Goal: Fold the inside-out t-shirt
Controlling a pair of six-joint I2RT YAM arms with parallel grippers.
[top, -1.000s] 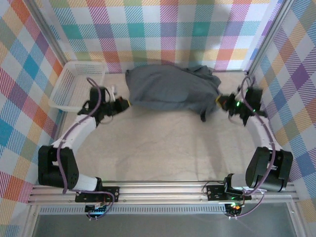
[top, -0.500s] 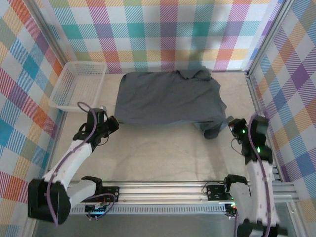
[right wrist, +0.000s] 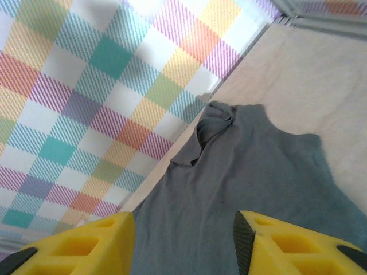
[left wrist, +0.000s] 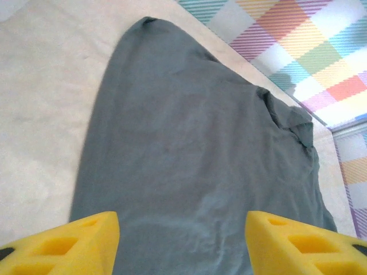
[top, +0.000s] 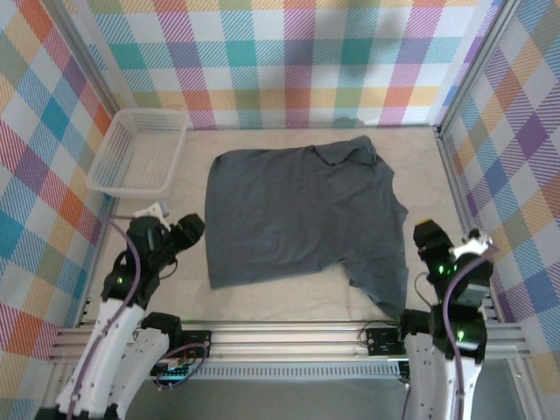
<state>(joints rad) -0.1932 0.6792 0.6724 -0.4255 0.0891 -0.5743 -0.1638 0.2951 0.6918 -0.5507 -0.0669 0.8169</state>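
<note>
The inside-out t-shirt (top: 297,214) lies spread almost flat in the middle of the top view, on the beige counter (top: 262,302). Its far edge is near the checked back wall (top: 297,61). At its upper right corner the cloth is bunched into a small rumple, and a flap of it trails toward the lower right of the frame. A white mesh basket (top: 140,153) stands at the upper left, apart from the shirt.

The left pincer (top: 186,230) sits at the lower left of the top view, just beside the shirt's left edge. In the left wrist view its yellow fingers (left wrist: 69,240) stand wide apart at the bottom corners: released, with nothing between them and grey cloth stretching away toward the top of the frame.

The right pincer (top: 426,236) sits at the lower right, near the shirt's right edge. In the right wrist view its yellow fingers (right wrist: 292,246) are likewise spread and hold nothing, and the shirt's rumpled corner lies at mid frame.
</note>
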